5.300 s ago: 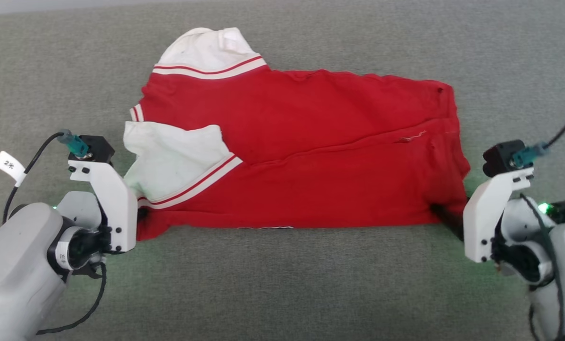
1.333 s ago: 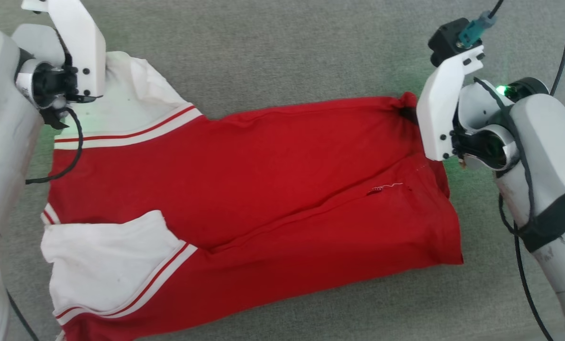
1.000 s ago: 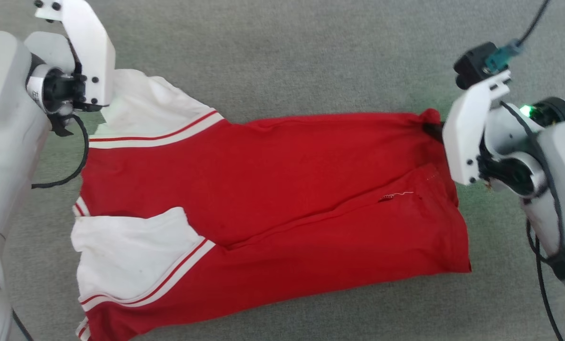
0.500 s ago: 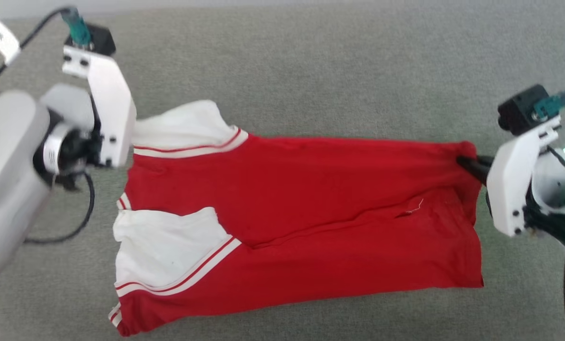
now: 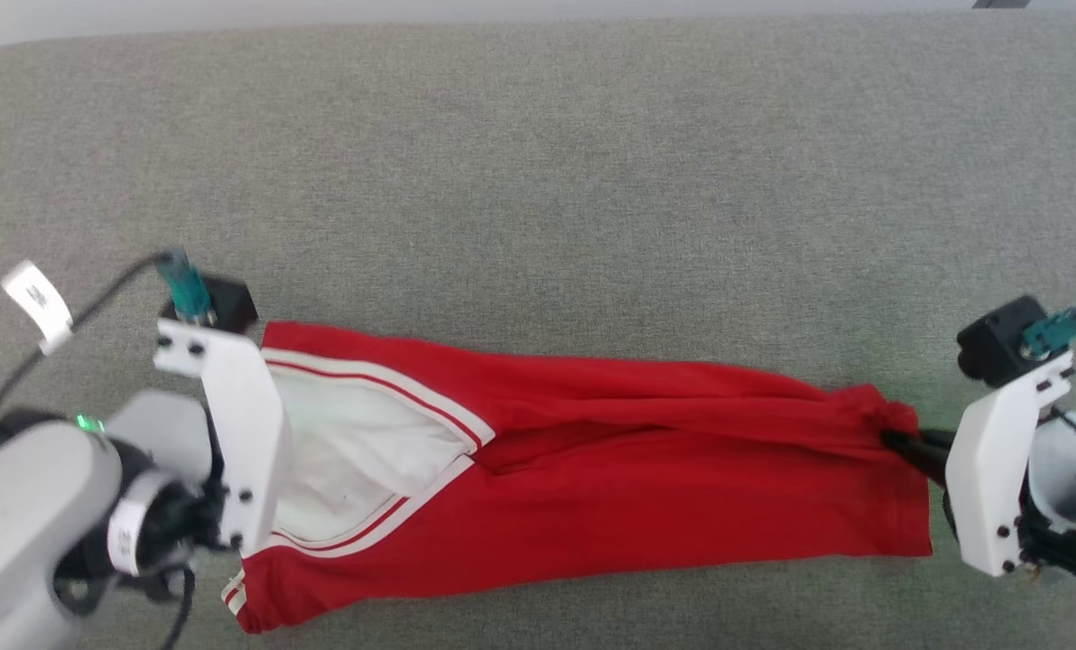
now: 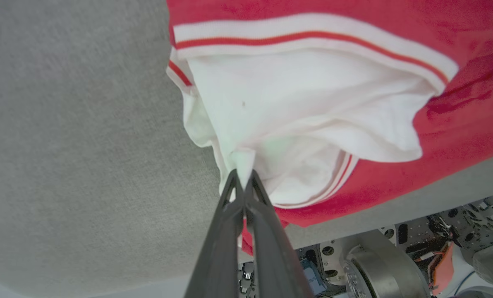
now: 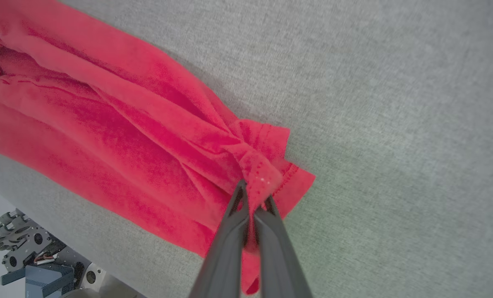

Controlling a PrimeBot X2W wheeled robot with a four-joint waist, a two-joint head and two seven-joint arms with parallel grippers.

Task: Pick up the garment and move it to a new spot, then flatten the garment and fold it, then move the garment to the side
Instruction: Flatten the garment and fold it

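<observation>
In the head view, the garment (image 5: 646,487) is lying on the grey surface (image 5: 538,181) as a long red band, doubled lengthwise. Its white sleeve (image 5: 348,451) is sitting at the robot's left end and its hem at the right, and the band is running between the two arms, nearer the front edge.

In the left wrist view, the left pincer (image 6: 243,178) is standing fully closed, nipping a small peak of the white sleeve cloth between its tips. The striped trim (image 6: 312,37) is fanning away from the grip.

In the right wrist view, the right pincer (image 7: 252,198) is likewise clamped tight, bunching the stitched hem corner (image 7: 271,165), with creases radiating back along the red body.

Judging by those folds, the cloth is behaving as light, limp and unslippery. It is likely to sag wherever it is unsupported, so the thicker trim and hem seams are looking like safer holds than a thin single layer.
</observation>
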